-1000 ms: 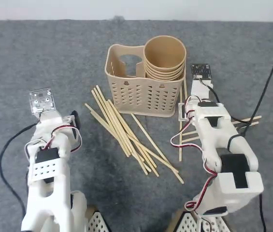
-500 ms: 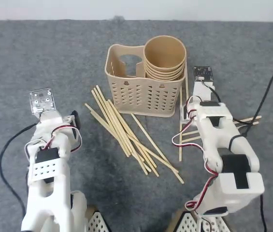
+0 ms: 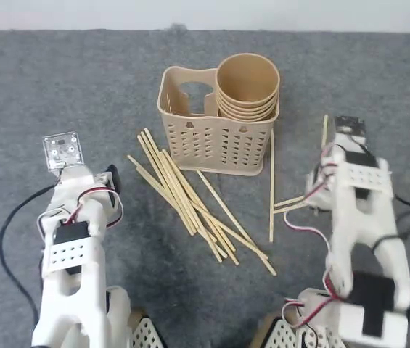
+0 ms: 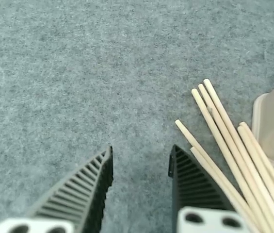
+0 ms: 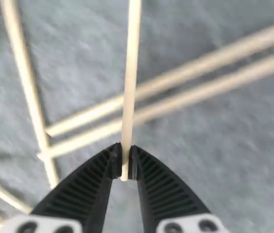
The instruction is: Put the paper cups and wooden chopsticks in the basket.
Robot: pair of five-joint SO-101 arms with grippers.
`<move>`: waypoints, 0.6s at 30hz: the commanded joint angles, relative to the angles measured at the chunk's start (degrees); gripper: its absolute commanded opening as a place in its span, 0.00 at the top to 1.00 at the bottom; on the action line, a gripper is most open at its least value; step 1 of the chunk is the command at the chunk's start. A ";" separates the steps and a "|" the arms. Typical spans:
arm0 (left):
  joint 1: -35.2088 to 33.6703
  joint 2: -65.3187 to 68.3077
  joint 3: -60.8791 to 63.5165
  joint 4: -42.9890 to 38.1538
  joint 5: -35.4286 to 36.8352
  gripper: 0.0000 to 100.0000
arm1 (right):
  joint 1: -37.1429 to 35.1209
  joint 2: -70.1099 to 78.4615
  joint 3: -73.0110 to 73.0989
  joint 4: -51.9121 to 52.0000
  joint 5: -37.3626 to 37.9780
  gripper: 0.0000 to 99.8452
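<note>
Because the thin pale wooden chopstick is light, stiff and smooth, it probably pivots easily in the fingers of the right gripper, which are clenched on its very end; a hold nearer the middle would likely steady it. It hangs over the grey felt table, to the right of the beige perforated plastic basket holding the stacked brown paper cups. The left gripper has its fingers spread apart beside the loose chopsticks.
</note>
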 commanded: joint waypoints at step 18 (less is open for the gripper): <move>-1.32 -1.23 -0.57 -1.41 0.53 0.82 | 12.53 -27.82 15.21 4.88 22.95 0.76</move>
